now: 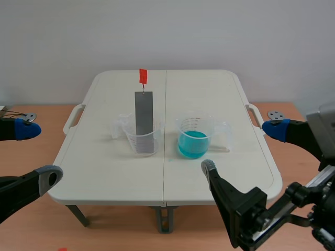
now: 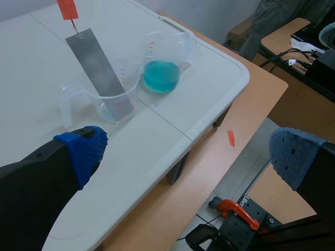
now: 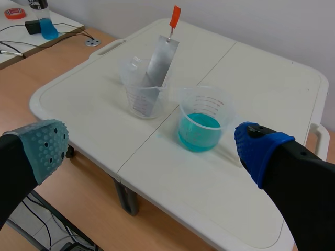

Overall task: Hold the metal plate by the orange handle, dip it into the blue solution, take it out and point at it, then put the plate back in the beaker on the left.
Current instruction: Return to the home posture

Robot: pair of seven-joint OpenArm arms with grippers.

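Metal plate (image 1: 144, 121) stands tilted in left beaker (image 1: 141, 140), orange handle (image 1: 143, 77) on top, ungrasped. Blue solution (image 1: 192, 144) just right of beaker. Left hand (image 1: 37, 152), right hand (image 1: 242, 148) both open, empty, well short of beaker. All steps remain.

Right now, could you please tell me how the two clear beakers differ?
The left beaker holds the grey metal plate, leaning; the right beaker holds blue solution and no plate. In the scene view the left beaker's handle points left, the right beaker's right. Both are clear, graduated and upright.
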